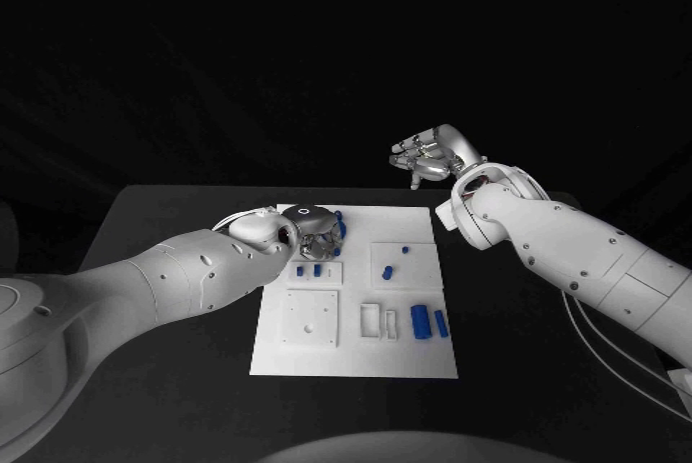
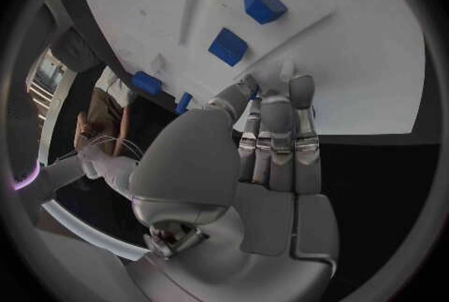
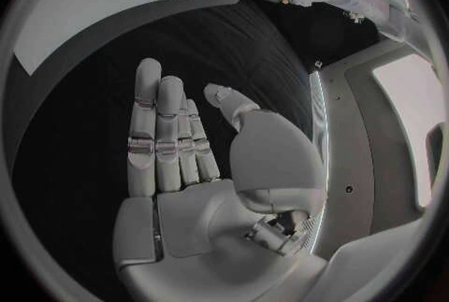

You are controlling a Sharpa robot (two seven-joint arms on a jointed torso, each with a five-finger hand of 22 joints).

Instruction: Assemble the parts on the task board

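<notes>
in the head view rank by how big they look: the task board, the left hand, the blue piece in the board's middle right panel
1. task board
2. left hand, though it may sit nearer the camera
3. blue piece

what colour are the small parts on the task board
Blue. The parts stand out against the white task board, clearest in the head view.

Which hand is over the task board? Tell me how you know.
The left hand: it sits over the far part of the task board, near blue parts. The right hand hangs beyond the board's far edge, holding nothing.
</notes>
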